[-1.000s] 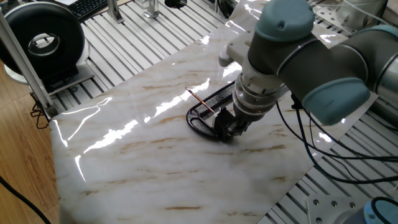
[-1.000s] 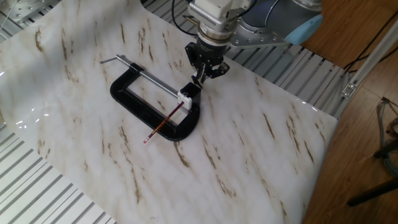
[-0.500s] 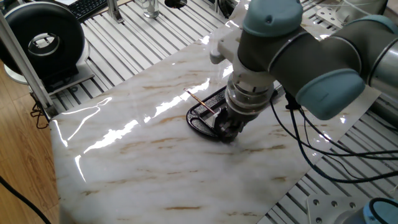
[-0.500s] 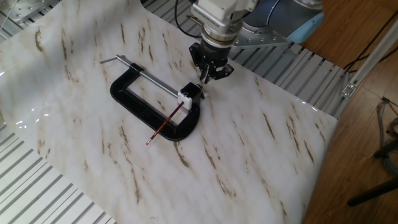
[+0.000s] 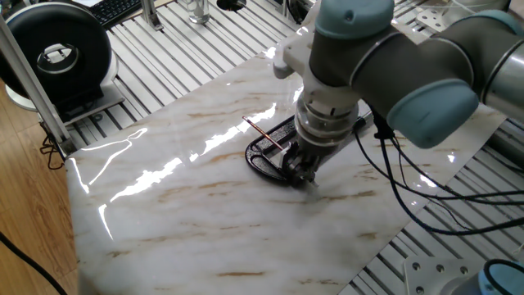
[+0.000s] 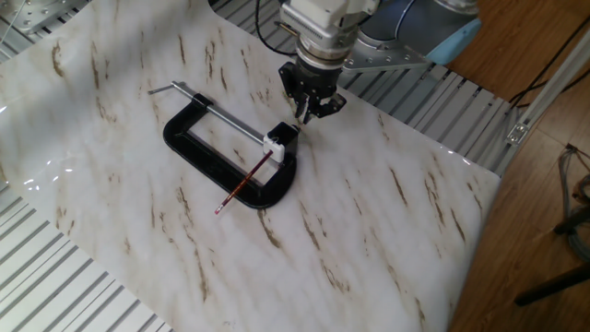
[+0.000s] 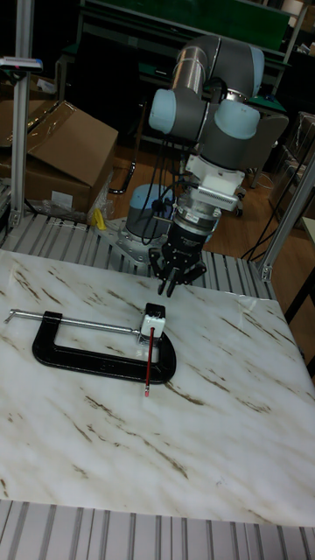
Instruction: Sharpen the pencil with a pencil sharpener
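Note:
The reddish-brown pencil (image 6: 244, 182) (image 7: 150, 360) (image 5: 264, 135) lies across the black C-clamp (image 6: 198, 154) (image 7: 79, 357), its upper end stuck into the pencil sharpener (image 6: 277, 139) (image 7: 154, 317), a small black-and-white block held at the clamp's screw end. My gripper (image 6: 310, 112) (image 7: 174, 282) (image 5: 301, 172) hovers just beyond the sharpener, pointing down at the marble board. It is open and holds nothing. In one fixed view the gripper hides the sharpener.
The clamp's silver threaded rod (image 6: 217, 111) runs along its far side. Slatted metal table (image 6: 55, 277) surrounds the marble board. A black round device (image 5: 57, 53) stands at the back left, cables (image 5: 409, 184) hang beside the arm, and a cardboard box (image 7: 61, 144) sits behind.
The gripper has drawn back a little from the sharpener and the wrist has shifted sideways. Pencil, sharpener and clamp stay where they were.

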### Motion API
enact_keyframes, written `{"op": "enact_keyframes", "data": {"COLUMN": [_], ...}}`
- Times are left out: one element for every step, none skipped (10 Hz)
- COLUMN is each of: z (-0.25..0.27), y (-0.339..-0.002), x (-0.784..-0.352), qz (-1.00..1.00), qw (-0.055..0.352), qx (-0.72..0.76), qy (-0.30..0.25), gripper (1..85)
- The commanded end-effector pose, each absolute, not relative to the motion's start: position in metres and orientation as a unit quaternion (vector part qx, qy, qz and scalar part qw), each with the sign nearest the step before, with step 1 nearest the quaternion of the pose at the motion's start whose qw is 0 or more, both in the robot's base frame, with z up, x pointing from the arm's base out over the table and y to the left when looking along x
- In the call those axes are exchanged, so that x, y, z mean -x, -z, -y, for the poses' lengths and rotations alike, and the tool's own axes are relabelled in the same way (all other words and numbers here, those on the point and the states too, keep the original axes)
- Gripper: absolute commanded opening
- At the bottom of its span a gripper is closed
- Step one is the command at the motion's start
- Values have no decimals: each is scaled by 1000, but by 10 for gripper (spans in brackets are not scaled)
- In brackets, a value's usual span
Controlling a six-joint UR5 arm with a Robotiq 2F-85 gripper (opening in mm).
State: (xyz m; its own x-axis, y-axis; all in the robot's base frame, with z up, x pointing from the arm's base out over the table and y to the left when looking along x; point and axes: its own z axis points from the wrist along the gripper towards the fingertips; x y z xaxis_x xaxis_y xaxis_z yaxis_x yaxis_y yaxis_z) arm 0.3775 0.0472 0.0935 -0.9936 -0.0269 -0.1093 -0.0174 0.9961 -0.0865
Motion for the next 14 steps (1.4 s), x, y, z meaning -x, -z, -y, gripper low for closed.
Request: {"op": "enact_keyframes", "data": {"z": [-43,-42,-44,-44,-45,-45,-44,-43,-42,-40,-40,-39,-40,-41], "y": [-89,-86,-82,-77,-73,-71,-69,-66,-63,-59,-57,-55,-54,-54], "x": [-381,-380,-380,-379,-378,-378,-379,-380,-382,-383,-385,-386,-387,-387], "qz": [-997,-997,-997,-997,-997,-997,-997,-996,-996,-996,-995,-995,-995,-994], "qw": [68,68,69,72,76,76,79,84,87,91,95,96,101,105], "qx": [16,15,9,9,8,8,10,13,14,17,18,18,19,20], "qy": [23,21,12,9,8,8,6,5,5,4,3,3,1,-4], "gripper": [280,280,280,283,283,283,283,287,287,290,290,290,297,310]}}
